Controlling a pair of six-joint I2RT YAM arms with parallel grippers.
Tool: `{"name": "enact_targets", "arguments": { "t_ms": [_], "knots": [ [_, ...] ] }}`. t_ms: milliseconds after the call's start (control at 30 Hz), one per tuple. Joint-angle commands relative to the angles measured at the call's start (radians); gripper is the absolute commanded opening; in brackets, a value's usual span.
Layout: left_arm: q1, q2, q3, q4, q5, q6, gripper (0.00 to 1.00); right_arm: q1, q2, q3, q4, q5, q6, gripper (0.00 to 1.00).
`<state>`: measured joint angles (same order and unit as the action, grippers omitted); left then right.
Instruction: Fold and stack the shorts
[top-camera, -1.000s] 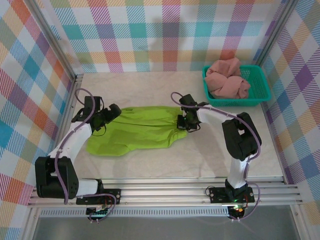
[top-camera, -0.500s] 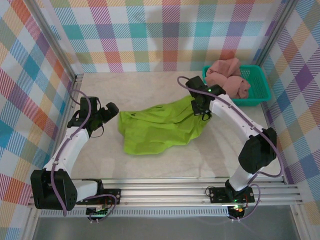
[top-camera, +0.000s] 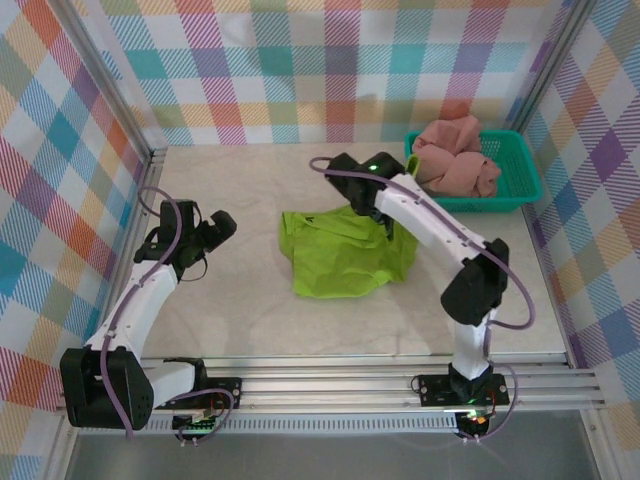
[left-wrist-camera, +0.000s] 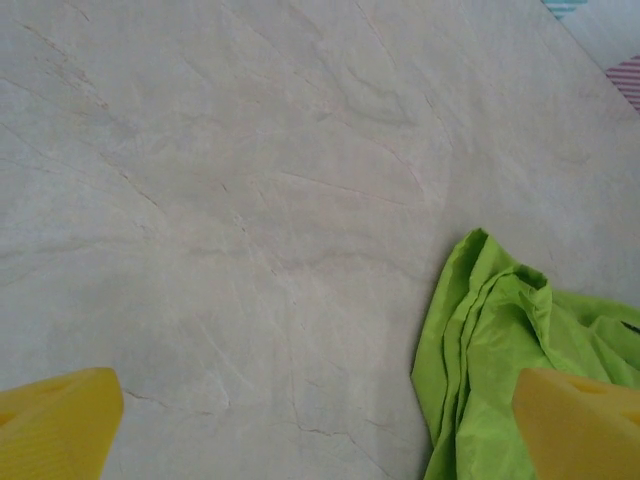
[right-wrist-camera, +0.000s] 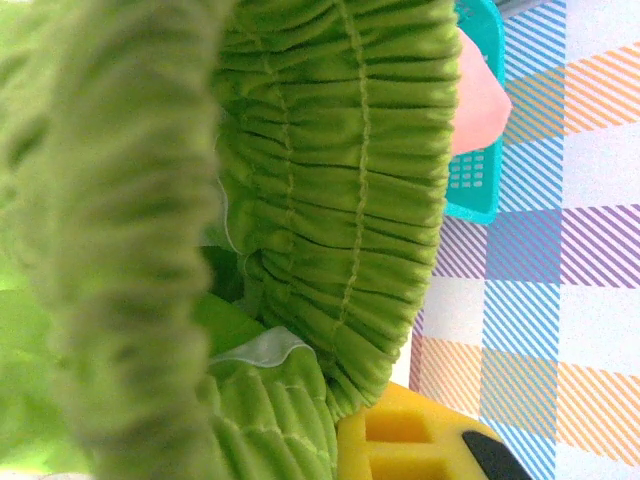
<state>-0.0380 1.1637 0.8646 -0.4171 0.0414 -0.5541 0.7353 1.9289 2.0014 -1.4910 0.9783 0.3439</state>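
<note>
The lime green shorts (top-camera: 345, 255) lie bunched and doubled over in the middle of the table. My right gripper (top-camera: 366, 207) is shut on their gathered elastic waist (right-wrist-camera: 330, 180), held up close over their far edge. One yellow finger (right-wrist-camera: 420, 445) shows under the fabric. My left gripper (top-camera: 216, 228) hangs open to the left of the shorts, apart from them. Its yellow fingertips (left-wrist-camera: 55, 420) frame bare table, with a green hem (left-wrist-camera: 490, 330) at the right. The salmon pink shorts (top-camera: 455, 160) sit crumpled in the basket.
The teal mesh basket (top-camera: 520, 195) stands at the back right corner, its rim (right-wrist-camera: 470, 180) close behind the right gripper. Plaid walls close in the left, back and right. A metal rail (top-camera: 330, 385) runs along the near edge.
The right gripper has carried the green waist up and toward the back, over the shorts, so they went from spread flat to a doubled bunch mid-table. The left gripper has barely moved.
</note>
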Motion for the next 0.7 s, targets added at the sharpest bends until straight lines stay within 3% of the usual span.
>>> {"name": "enact_targets", "arguments": {
  "t_ms": [0,167,300,400,433,500,600,667],
  "knots": [
    [-0.005,-0.035,-0.025,-0.009,-0.028,-0.018,1.00,0.067,0.090,0.096,-0.131,0.058,0.124,0.00],
    [-0.005,-0.051,-0.047,-0.005,-0.042,-0.030,1.00,0.164,0.259,0.278,-0.238,0.057,0.210,0.00],
    [-0.005,-0.056,-0.063,0.006,-0.047,-0.043,1.00,0.243,0.379,0.431,-0.264,0.032,0.234,0.08],
    [-0.005,-0.063,-0.083,0.023,-0.059,-0.062,1.00,0.294,0.418,0.510,-0.167,-0.174,0.183,0.21],
    [-0.004,-0.068,-0.089,0.029,-0.060,-0.068,1.00,0.302,0.406,0.503,-0.100,-0.290,0.152,0.31],
    [-0.002,-0.080,-0.095,0.037,-0.059,-0.079,1.00,0.308,0.338,0.424,0.070,-0.554,0.123,0.60],
    [0.008,-0.105,-0.090,0.037,-0.043,-0.092,1.00,0.304,0.143,0.170,0.389,-0.867,0.100,0.88],
    [0.016,-0.123,-0.082,0.035,-0.015,-0.093,1.00,0.292,0.017,0.023,0.561,-0.987,0.102,1.00]
  ]
}}
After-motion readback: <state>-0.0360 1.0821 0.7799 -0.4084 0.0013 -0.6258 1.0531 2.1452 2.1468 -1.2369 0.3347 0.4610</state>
